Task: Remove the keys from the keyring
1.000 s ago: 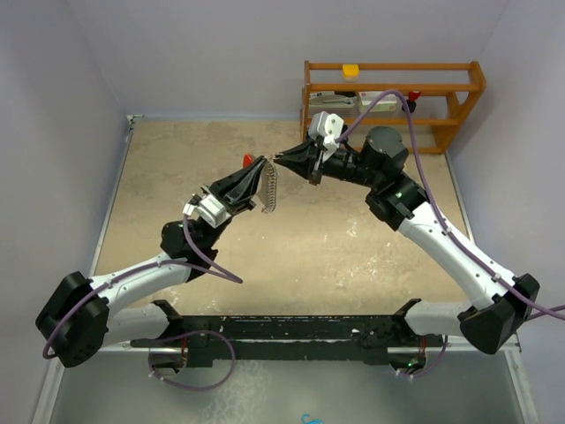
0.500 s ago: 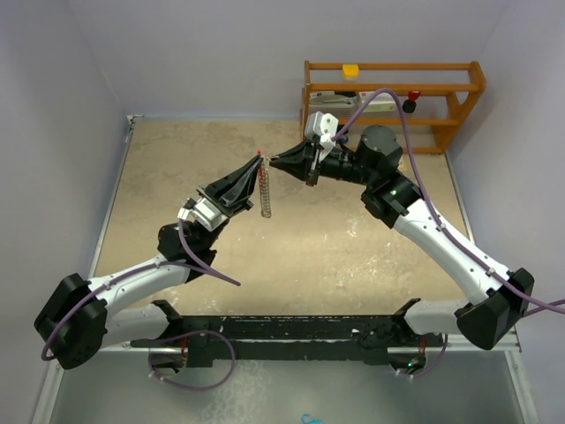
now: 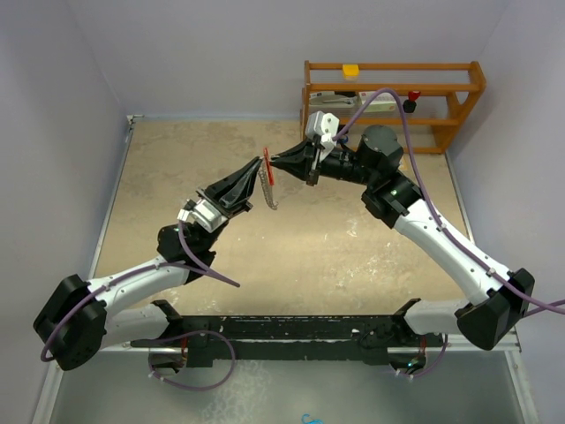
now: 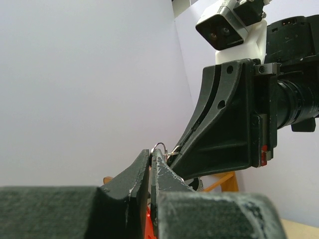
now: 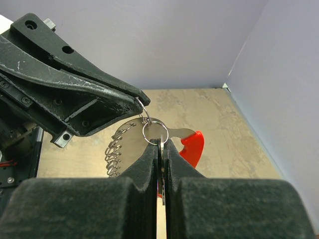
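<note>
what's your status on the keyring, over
Left gripper and right gripper both shut on the keyring, tip to tip. It hangs between them. Keys not made out. Nothing in the way.

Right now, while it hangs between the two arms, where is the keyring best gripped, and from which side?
Probably the red end of the keyring: it is flat, broad and sticks out free beside the right gripper. Come from the side away from the left gripper, closing across its flat faces; the ridged arc looks loose and may slip.
</note>
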Robot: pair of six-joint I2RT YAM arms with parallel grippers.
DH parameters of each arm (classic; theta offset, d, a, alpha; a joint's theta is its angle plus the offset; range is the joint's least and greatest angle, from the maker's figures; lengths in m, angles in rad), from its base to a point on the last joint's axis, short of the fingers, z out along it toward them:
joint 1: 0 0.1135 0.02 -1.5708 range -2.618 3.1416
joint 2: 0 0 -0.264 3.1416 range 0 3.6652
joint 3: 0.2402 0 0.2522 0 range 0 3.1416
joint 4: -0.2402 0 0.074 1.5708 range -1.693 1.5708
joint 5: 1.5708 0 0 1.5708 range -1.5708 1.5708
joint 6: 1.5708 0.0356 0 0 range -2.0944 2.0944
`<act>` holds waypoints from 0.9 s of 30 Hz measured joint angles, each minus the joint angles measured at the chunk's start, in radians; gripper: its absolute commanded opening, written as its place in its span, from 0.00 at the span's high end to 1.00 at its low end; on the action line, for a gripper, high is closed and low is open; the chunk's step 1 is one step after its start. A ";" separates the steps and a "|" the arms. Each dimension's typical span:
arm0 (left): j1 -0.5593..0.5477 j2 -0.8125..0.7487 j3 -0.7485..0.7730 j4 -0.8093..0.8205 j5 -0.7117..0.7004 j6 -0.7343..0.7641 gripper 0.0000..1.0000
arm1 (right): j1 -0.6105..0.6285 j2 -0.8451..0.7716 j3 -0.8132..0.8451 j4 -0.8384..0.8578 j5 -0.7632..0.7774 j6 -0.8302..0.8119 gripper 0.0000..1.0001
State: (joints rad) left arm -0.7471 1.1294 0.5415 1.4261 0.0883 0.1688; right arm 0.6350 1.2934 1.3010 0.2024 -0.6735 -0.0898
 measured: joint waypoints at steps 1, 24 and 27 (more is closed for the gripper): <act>0.000 0.000 0.000 0.000 0.000 0.000 1.00 | 0.000 0.000 0.000 0.000 0.000 0.000 1.00; 0.000 -0.049 0.011 -0.147 0.068 0.078 1.00 | -0.001 0.027 0.174 -0.215 -0.016 -0.025 1.00; 0.000 -0.050 0.012 -0.158 0.060 0.079 1.00 | -0.002 0.031 0.174 -0.233 -0.021 -0.033 1.00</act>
State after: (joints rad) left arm -0.7471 1.0794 0.5533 1.2682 0.1486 0.2474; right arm 0.6334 1.3247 1.4754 -0.0311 -0.6945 -0.1226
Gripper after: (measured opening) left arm 0.003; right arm 0.026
